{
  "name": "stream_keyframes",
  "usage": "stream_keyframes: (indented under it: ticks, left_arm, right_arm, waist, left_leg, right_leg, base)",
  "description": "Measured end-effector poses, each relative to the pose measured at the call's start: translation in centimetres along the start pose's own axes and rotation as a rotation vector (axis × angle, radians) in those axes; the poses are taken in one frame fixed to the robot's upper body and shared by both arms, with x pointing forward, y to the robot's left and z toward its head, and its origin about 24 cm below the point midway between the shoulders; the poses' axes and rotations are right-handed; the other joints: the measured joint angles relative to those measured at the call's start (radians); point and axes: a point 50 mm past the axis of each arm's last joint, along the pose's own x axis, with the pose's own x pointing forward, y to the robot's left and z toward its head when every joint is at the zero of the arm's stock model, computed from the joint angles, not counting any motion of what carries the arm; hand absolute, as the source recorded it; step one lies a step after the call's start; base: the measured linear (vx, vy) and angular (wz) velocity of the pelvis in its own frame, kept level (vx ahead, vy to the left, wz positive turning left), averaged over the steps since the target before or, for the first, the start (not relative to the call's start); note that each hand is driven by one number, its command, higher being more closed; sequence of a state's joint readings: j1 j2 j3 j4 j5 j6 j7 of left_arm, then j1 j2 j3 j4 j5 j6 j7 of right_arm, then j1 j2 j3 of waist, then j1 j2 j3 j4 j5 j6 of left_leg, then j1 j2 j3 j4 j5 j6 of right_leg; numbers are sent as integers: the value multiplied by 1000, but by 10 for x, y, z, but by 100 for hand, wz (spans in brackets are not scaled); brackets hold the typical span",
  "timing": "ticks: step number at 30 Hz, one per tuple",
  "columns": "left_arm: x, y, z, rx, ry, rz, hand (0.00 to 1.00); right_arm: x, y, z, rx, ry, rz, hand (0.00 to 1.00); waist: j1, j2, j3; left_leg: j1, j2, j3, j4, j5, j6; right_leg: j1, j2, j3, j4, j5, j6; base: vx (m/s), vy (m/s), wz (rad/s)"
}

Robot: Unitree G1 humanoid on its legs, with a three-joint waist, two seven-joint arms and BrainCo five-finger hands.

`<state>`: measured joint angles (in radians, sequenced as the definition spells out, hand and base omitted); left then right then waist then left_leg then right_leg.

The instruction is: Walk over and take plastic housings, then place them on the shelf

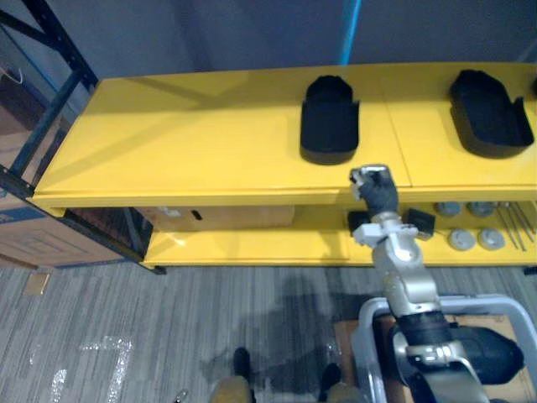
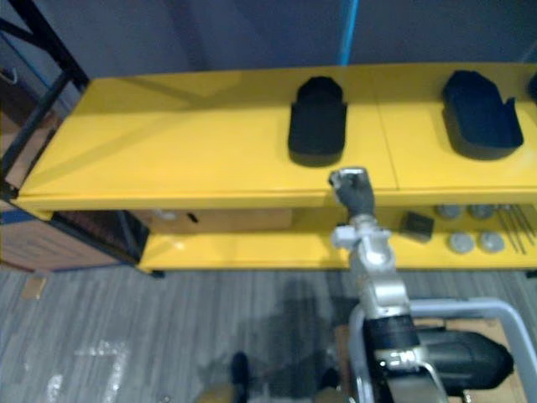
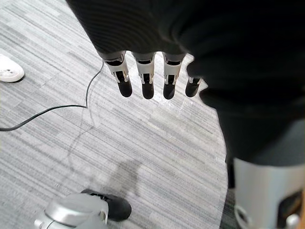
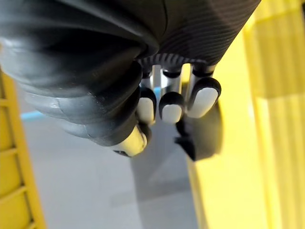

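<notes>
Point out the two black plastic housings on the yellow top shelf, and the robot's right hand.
Middle housing (image 1: pixel 329 117): left eye view, middle of its upper face.
Right-side housing (image 1: pixel 489 113): left eye view, middle of its upper face.
Right hand (image 1: pixel 378 195): left eye view, its dark ribbed back.

Smooth, glossy yellow-painted shelf (image 1: pixel 193 143), probably metal; matt black plastic housings (image 1: pixel 329 122); floor (image 3: pixel 143 143) of rough, ribbed grey carpet.
</notes>
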<state>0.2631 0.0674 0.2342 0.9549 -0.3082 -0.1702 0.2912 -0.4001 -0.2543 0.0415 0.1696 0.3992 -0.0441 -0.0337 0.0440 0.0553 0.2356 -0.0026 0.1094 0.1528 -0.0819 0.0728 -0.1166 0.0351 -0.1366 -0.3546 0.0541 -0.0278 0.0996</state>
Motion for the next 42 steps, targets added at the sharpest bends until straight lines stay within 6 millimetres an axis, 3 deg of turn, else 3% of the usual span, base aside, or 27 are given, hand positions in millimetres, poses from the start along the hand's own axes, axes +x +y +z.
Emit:
stream_keyframes:
  ticks: [11, 15, 25, 32, 42]
  left_arm:
    - [1, -2, 3, 4, 5, -5, 0]
    - [1, -2, 2, 4, 6, -7, 0]
    - [1, -4, 2, 2, 7, -23, 0]
    - [-1, -9, 2, -2, 4, -50, 0]
    - [-5, -19, -1, -11, 5, -80, 0]
  right_arm:
    - [21, -2, -7, 55, 69, -7, 100]
    - [28, -13, -8, 58, 87, -39, 100]
    - [52, -23, 9, 145, 68, -5, 100]
    - [64, -26, 22, 179, 39, 13, 100]
    - [70, -41, 32, 157, 34, -42, 100]
  waist:
    - [8, 0, 0]
    - [6, 4, 2]
    - [28, 36, 20]
    - [34, 43, 23]
    - [52, 59, 32]
  left_leg:
    - [-1, -5, -9, 0, 6, 2]
    - [-6, -10, -38, 0, 14, 4]
    - [-15, -26, -61, -3, 21, 7]
    - [-15, -28, -64, -3, 22, 8]
    - [-15, -28, -84, -5, 25, 8]
  right_leg:
    - [4, -4, -9, 0, 1, 1]
    - [21, -6, -38, -9, 2, 3]
    - [35, -20, -64, -20, 10, 12]
    - [38, -22, -71, -21, 10, 13]
    - [52, -30, -91, -23, 10, 14]
  base:
    - [-2, 0, 1]
    - [-25, -3, 20]
    - [-12, 3, 8]
    - [0, 1, 1]
    - [-14, -1, 6]
